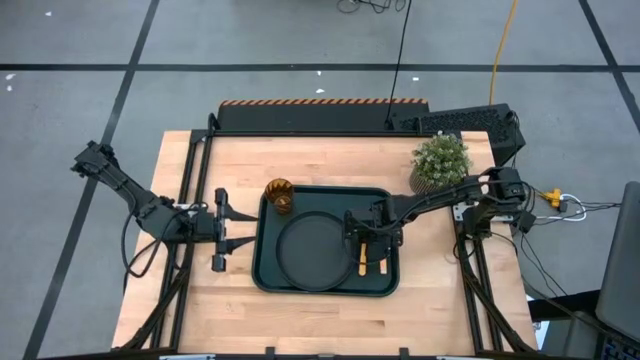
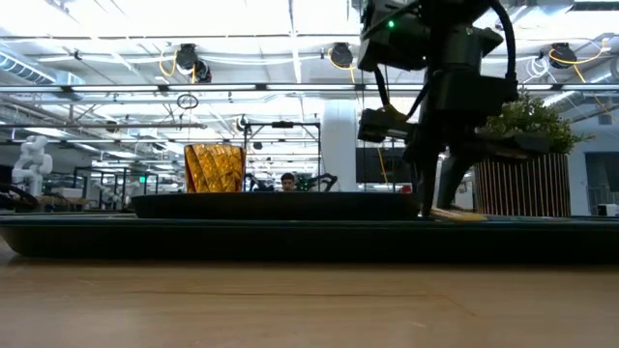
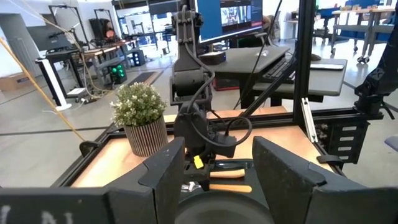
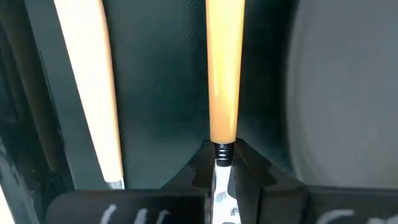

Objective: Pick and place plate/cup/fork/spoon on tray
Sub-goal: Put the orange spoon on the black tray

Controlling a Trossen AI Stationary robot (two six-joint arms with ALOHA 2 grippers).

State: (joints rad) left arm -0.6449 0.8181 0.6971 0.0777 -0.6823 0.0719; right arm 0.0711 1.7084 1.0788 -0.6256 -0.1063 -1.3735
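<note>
With the tray already carrying the plate at its middle and the cup in its far left corner, the right gripper is down in the strip of tray floor just right of the plate, fingers pinched together on the metal neck of one utensil. Its orange handle lies flat on the tray, pointing away from the wrist; a second, paler handle lies alongside it, near but apart. Which is fork and which spoon cannot be told, as both heads are hidden by the gripper. Gripping low on the neck likely keeps the slim piece from swinging and lets it be laid parallel to its neighbour, clear of the plate rim. Plate reads as flat, dark and low-rimmed; cup as amber, faceted and upright; tray as dark green with rounded corners. Left gripper waits over the bench just off the tray's left edge, fingers partly open and holding nothing. Judged by layout, the task looks nearly finished, with release pending.
</note>
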